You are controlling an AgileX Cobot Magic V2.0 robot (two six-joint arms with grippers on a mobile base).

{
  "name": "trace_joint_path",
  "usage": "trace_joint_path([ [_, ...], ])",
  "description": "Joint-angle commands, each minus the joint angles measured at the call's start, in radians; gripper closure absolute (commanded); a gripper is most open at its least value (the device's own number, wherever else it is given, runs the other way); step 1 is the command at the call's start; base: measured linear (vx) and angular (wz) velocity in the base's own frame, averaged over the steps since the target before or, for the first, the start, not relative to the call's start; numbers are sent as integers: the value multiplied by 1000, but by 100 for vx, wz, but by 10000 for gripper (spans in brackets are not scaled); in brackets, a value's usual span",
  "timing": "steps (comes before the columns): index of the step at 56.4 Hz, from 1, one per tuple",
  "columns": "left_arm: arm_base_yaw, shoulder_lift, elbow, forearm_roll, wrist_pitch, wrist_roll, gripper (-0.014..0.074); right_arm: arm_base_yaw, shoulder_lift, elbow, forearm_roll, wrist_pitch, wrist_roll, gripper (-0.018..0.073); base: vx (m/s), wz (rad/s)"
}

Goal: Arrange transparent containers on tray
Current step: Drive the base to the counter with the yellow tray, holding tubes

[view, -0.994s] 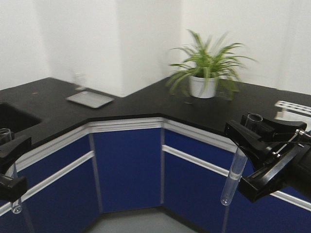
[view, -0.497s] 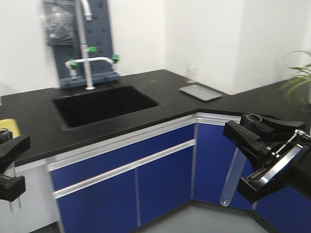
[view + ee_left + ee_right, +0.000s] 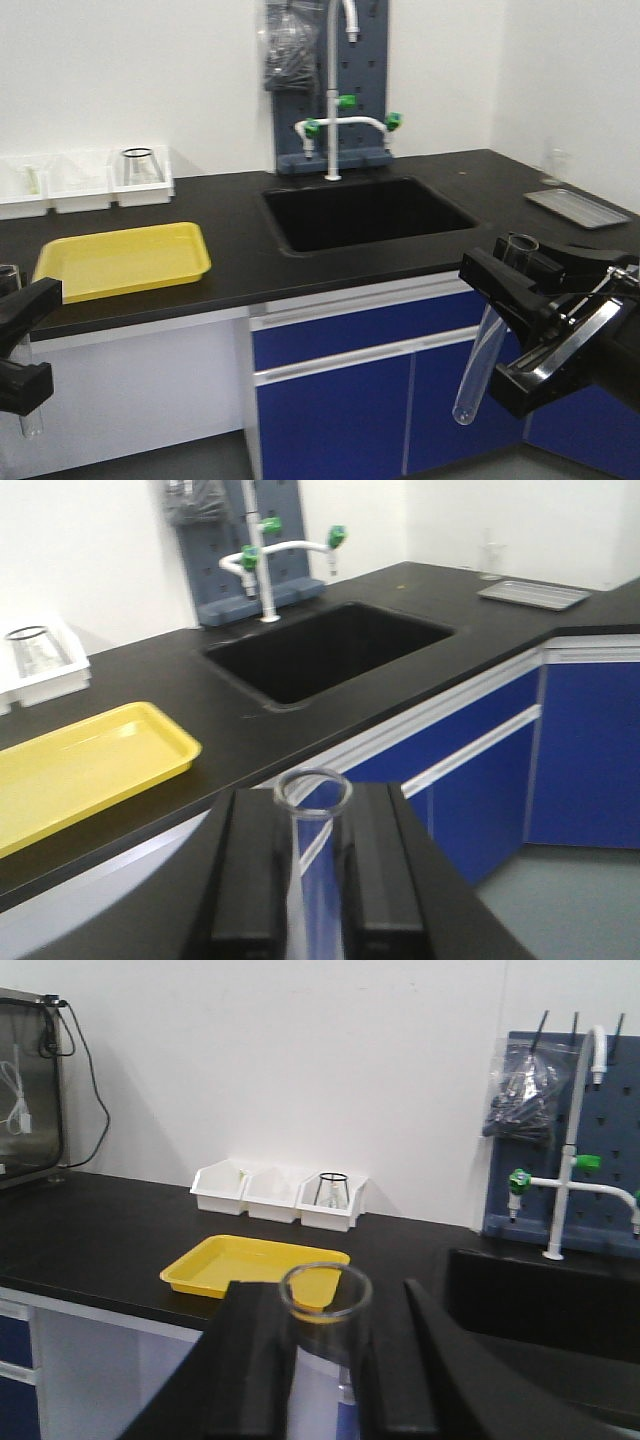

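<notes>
**A:** Why hold them mouth-up like that?

**B:** Steadier to carry, I'd guess. The left gripper (image 3: 25, 345) pinches the left test tube (image 3: 305, 860), and the right gripper (image 3: 498, 332) pinches the right test tube (image 3: 476, 360). Both tubes are off the counter (image 3: 230, 215), well apart from the yellow tray (image 3: 120, 262) beside the sink (image 3: 365, 215).

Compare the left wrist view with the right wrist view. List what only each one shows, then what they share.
Left wrist only: the left gripper clamping the left test tube, and a grey metal tray on the far counter.
Right wrist only: the right gripper clamping the right test tube, a dark box with cables, and two extra white bins.
Both: the yellow tray, sink, faucet, and a flask in a white bin.
</notes>
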Motion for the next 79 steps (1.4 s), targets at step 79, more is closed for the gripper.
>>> trace_joint_path([
  [79,-6,-13,-34,-2,-69,-8,597,-3,-15,-30,14,-64,-1,571,26,31],
])
